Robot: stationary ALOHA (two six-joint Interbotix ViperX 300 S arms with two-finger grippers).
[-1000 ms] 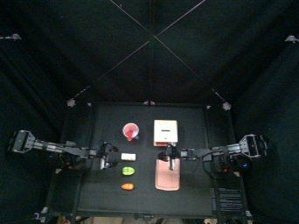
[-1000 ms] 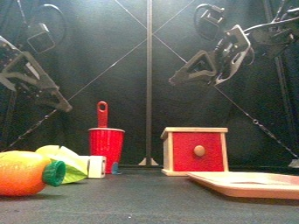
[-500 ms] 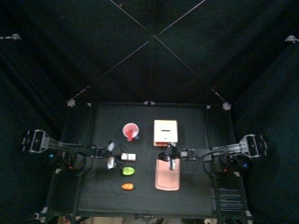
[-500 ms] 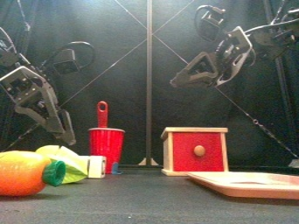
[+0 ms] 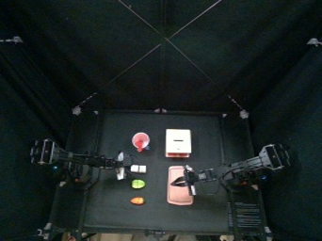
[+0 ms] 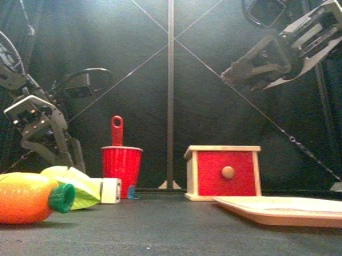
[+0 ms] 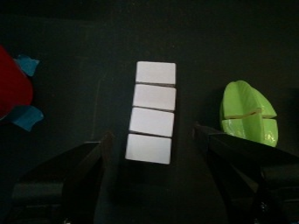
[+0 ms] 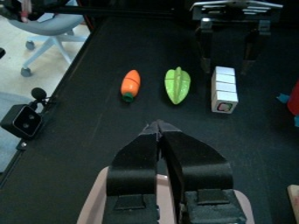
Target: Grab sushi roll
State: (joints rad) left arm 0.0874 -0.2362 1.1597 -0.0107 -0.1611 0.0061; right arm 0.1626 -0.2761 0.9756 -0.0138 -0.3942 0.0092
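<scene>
The sushi roll (image 7: 153, 112) is a small white segmented bar lying flat on the black table. In the left wrist view its near end lies between the jaws of my left gripper (image 7: 152, 142), which stand open on either side without touching it. From above, the sushi roll (image 5: 138, 169) sits just right of the left gripper (image 5: 122, 171). In the front view the sushi roll (image 6: 110, 189) lies beside the red cup, below the left gripper (image 6: 56, 150). My right gripper (image 8: 176, 144) is shut and empty, above the pink tray (image 8: 176, 210).
A green piece (image 5: 138, 184) and an orange piece (image 5: 136, 200) lie in front of the roll. The red cup (image 5: 141, 142) and a white-and-pink box (image 5: 179, 141) stand behind it. The pink tray (image 5: 180, 188) lies to its right. An office chair (image 8: 47, 35) shows beyond the table.
My left arm has reached right and come down, so its open jaws now straddle the roll's end. The right arm has shifted slightly over the tray.
</scene>
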